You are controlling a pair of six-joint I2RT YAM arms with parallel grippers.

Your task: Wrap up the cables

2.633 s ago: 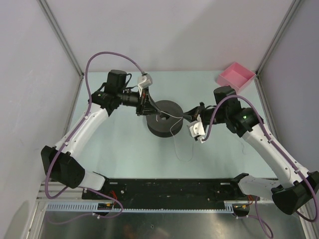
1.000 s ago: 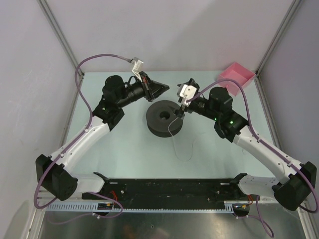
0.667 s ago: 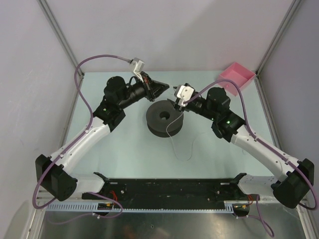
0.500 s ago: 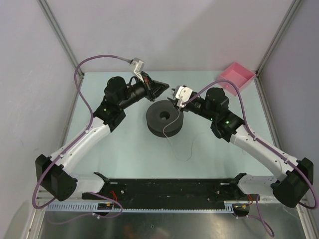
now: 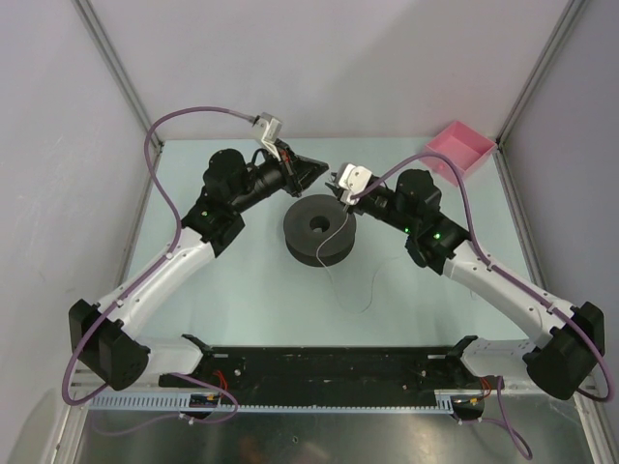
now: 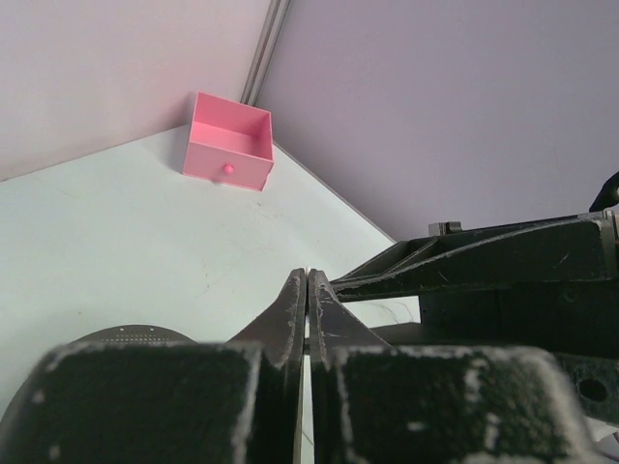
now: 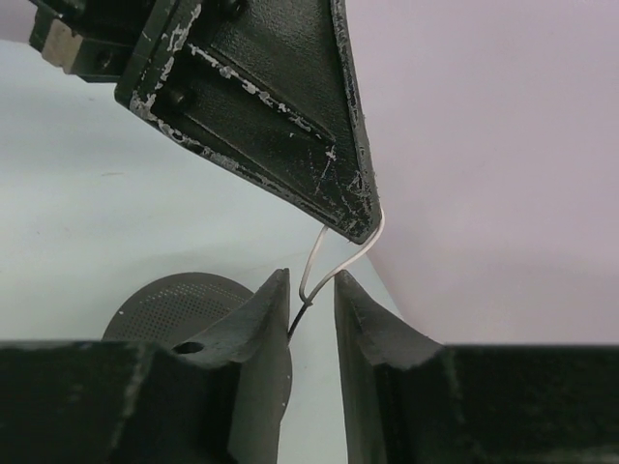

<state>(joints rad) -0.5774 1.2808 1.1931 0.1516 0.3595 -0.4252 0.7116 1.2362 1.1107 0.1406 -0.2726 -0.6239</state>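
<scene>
Barely begun, I judge: no turns show on the spool (image 5: 319, 229). Just behind it the wire (image 7: 309, 266) loops over the tip of the left hand (image 6: 307, 290), pressed together on it, and drops into the slightly spread right hand (image 7: 310, 278); its tail trails before the spool. Pale green desk (image 5: 242, 280), lilac walls (image 5: 338, 68), pink box (image 5: 457, 148) behind-right.

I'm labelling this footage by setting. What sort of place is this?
Probably a robotics lab test cell: plain grey panel walls on metal frame posts enclose a pale tabletop with a dark grey round spool and a thin whitish wire.
</scene>
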